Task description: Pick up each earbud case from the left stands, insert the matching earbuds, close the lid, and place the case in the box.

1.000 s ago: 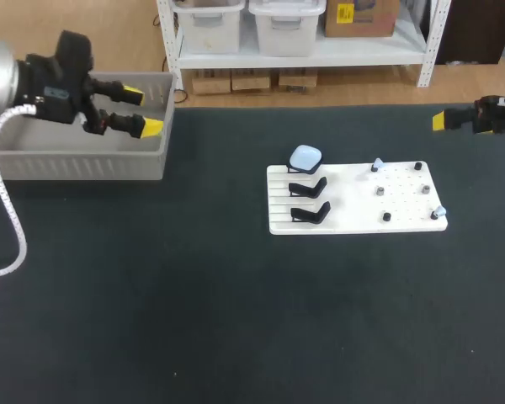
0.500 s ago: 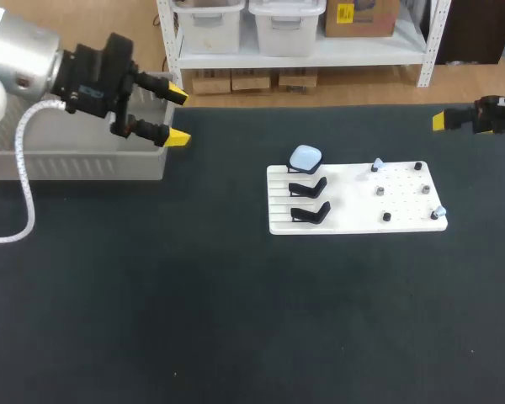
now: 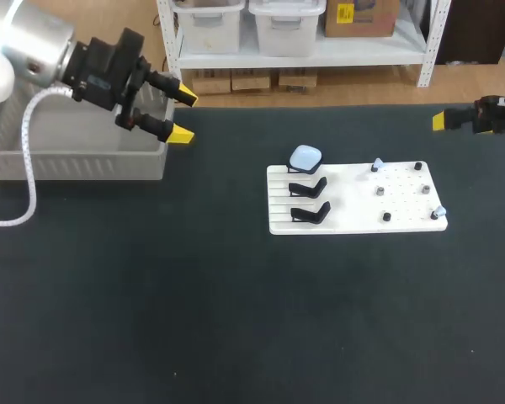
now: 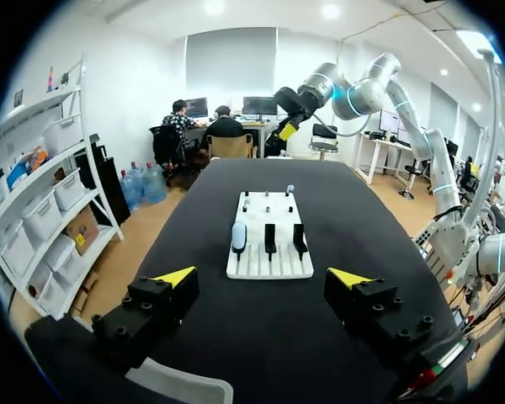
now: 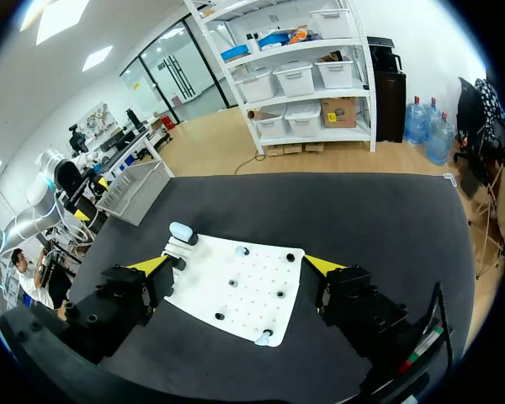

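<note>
Head view: a black table carries a grey box at its left and a white board near the middle. My left gripper hangs at the box's right end, fingers spread wide and empty. My right gripper, equally wide and empty, sits well apart past the board. Two black stands are bare; a pale blue earbud case rests on the third. Two earbuds sit on pegs. Probably only this last case is left to do; what lies in the box I cannot see.
</note>
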{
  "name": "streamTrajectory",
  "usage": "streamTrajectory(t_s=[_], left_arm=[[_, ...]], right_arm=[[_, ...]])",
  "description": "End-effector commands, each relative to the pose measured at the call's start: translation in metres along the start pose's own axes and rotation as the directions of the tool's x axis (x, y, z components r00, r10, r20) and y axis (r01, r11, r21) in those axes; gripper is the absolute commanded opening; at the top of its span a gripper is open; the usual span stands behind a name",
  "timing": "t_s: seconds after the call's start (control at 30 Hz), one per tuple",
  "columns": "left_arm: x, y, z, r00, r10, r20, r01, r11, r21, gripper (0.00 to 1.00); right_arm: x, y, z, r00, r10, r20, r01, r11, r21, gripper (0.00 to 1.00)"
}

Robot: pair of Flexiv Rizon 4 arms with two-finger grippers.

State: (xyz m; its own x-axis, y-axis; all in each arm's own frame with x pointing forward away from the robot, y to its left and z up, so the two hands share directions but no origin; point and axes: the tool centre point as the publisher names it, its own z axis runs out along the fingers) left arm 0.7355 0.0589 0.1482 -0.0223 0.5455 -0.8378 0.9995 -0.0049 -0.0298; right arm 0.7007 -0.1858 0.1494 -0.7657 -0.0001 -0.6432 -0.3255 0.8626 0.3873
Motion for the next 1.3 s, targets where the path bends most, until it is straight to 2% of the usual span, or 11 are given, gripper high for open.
streamTrajectory(t_s=[0.03, 0.13, 0.27, 0.5, 0.77, 0.93, 1.3], left_arm=[[0.001, 0.003, 0.001, 1.0, 0.002, 0.001, -0.002, 1.0, 0.007, 1.0], [-0.001, -0.001, 0.004, 1.0, 0.011, 0.02, -0.01, 1.0, -0.009, 1.0], [-0.009, 0.003, 0.022, 0.999, 0.04, 0.029, -0.04, 0.999, -0.015, 1.0], [-0.018, 0.015, 0.063, 0.996, 0.09, 0.009, -0.09, 0.995, 0.044, 1.0], [-0.011, 0.025, 0.096, 0.995, 0.096, 0.026, -0.099, 0.99, 0.099, 1.0], [-0.01, 0.026, 0.113, 0.994, 0.099, 0.044, -0.103, 0.989, 0.104, 1.0], [-0.001, 0.023, 0.14, 0.996, 0.085, 0.034, -0.088, 0.99, 0.109, 1.0]], right_arm=[[0.0, 0.0, 0.0, 1.0, 0.0, 0.0, 0.0, 1.0, 0.001, 1.0], [0.0, 0.0, 0.0, 1.0, 0.0, 0.0, 0.0, 1.0, 0.001, 1.0], [0.0, 0.0, 0.0, 1.0, 0.0, 0.0, 0.0, 1.0, 0.001, 1.0], [0.0, 0.0, 0.0, 1.0, 0.0, 0.0, 0.0, 1.0, 0.001, 1.0], [0.0, 0.0, 0.0, 1.0, 0.0, 0.0, 0.0, 1.0, 0.001, 1.0], [0.0, 0.0, 0.0, 1.0, 0.0, 0.0, 0.0, 1.0, 0.001, 1.0], [0.0, 0.0, 0.0, 1.0, 0.0, 0.0, 0.0, 1.0, 0.001, 1.0]])
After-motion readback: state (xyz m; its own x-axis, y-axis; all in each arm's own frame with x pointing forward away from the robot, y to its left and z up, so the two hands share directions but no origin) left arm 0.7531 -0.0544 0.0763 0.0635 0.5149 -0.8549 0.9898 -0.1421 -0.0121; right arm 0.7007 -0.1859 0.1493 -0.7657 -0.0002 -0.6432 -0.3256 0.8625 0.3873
